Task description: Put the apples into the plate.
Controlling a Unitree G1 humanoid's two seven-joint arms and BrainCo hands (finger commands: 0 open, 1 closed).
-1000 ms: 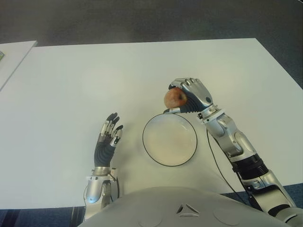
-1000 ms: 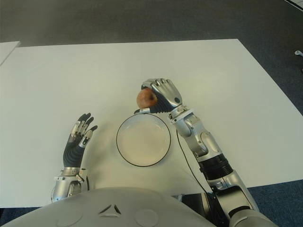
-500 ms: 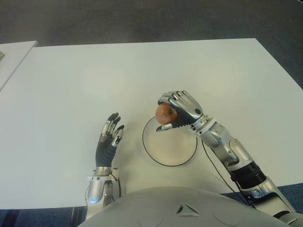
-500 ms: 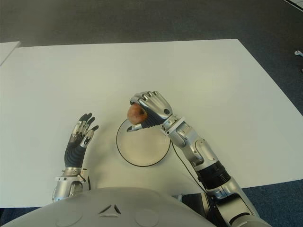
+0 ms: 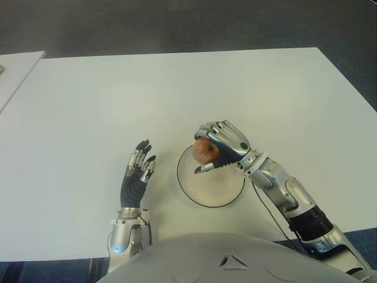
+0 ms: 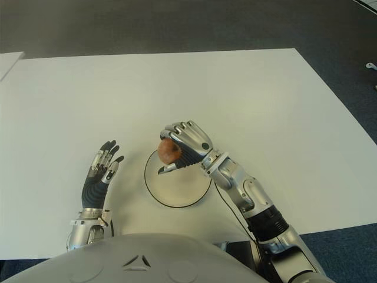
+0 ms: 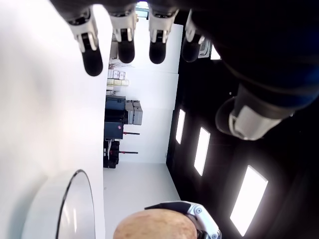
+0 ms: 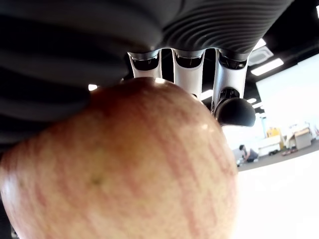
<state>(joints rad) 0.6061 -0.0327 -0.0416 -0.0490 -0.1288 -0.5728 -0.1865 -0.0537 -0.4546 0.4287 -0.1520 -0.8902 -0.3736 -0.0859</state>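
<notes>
My right hand (image 5: 213, 152) is shut on a red apple (image 5: 205, 151) and holds it over the far left part of the white plate with a dark rim (image 5: 218, 203). The apple (image 8: 124, 169) fills the right wrist view, with the fingers curled over it. From the left wrist view the apple (image 7: 154, 225) and the plate's rim (image 7: 84, 199) show farther off. My left hand (image 5: 136, 172) shows to the left of the plate with its fingers spread and nothing in them.
The white table (image 5: 118, 100) stretches wide beyond the plate. A second white surface (image 5: 15, 71) shows at the far left edge. Dark floor lies past the table's far edge.
My right hand has carried the apple from beyond the plate's far edge toward me and leftward, and lower, so it now hangs over the plate. The left hand has stayed put.
</notes>
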